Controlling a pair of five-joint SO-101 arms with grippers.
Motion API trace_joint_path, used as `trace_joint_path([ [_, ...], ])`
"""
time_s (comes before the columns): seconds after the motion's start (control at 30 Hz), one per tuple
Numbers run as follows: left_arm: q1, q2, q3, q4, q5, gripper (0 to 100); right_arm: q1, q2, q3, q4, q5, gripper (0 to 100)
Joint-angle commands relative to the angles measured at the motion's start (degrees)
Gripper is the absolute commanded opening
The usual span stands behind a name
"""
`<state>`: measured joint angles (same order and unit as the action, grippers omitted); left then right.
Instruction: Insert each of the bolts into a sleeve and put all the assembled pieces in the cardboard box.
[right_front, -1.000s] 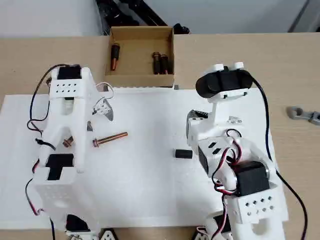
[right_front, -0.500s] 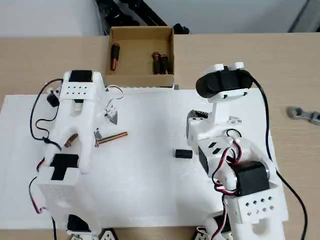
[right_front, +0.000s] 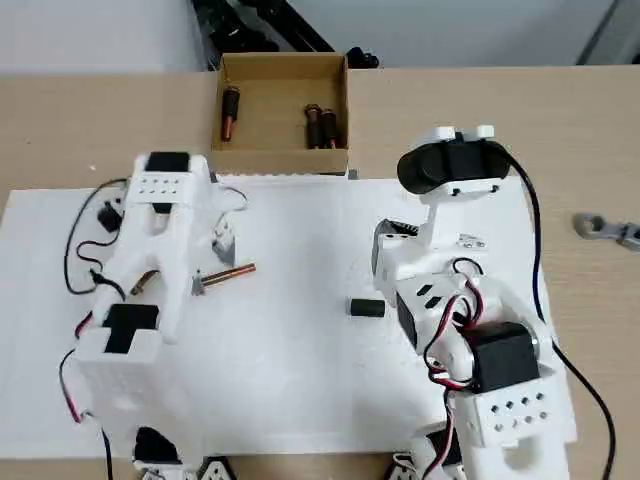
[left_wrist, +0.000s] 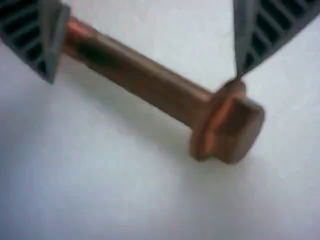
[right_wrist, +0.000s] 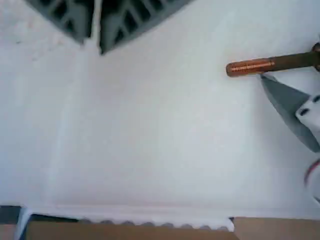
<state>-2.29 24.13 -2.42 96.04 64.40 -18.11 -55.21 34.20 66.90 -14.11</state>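
Observation:
A copper bolt (right_front: 224, 275) lies flat on the white foam sheet (right_front: 290, 390). My left gripper (right_front: 211, 262) is open and straddles the bolt near its head. In the left wrist view the bolt (left_wrist: 160, 95) lies between the two dark fingers (left_wrist: 42, 35), and one tip is at the flange. A black sleeve (right_front: 367, 307) lies on the sheet by the right arm. My right gripper (right_wrist: 96, 22) is shut and empty above the foam, apart from the bolt's tip (right_wrist: 250, 65). The cardboard box (right_front: 284, 158) holds assembled pieces (right_front: 320, 125).
A second copper piece (right_front: 143, 283) pokes out from under the left arm. A metal wrench (right_front: 603, 229) lies on the wooden table at the far right. The box stands just beyond the sheet's far edge. Cables hang beside both arms.
The left arm has swung right and its gripper has come down over the bolt. The bolt and sleeve lie where they were, and the right arm has barely moved.

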Motion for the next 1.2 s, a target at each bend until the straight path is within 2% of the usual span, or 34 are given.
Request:
trace_joint_path([
  [0.0, -0.4, 1.7, 1.8, -4.0, 0.3, 22, 0.5, -0.6, -0.4, -0.6, -0.7, 0.6],
  [0.3, -0.5, 7.2, 2.0, -8.2, 0.3, 20, 0.5, -0.5, -0.4, -0.6, -0.7, 0.6],
  [0.5, -0.2, 7.2, 1.7, -7.7, -4.6, 0, 0.5, -0.4, -0.4, -0.6, -0.7, 0.6],
  [0.73, -0.1, 7.2, 0.0, -3.3, -6.1, 1, 0.5, -0.4, -0.4, -0.6, -1.8, 0.6],
  [0.93, 1.8, 7.2, -9.2, 4.5, -11.8, 1, 0.5, -0.7, 1.3, -0.6, -1.8, 0.6],
  [1.17, 5.7, 3.1, -16.9, 4.3, -26.4, 1, 0.5, -0.8, 1.3, -0.6, -1.8, 0.6],
])
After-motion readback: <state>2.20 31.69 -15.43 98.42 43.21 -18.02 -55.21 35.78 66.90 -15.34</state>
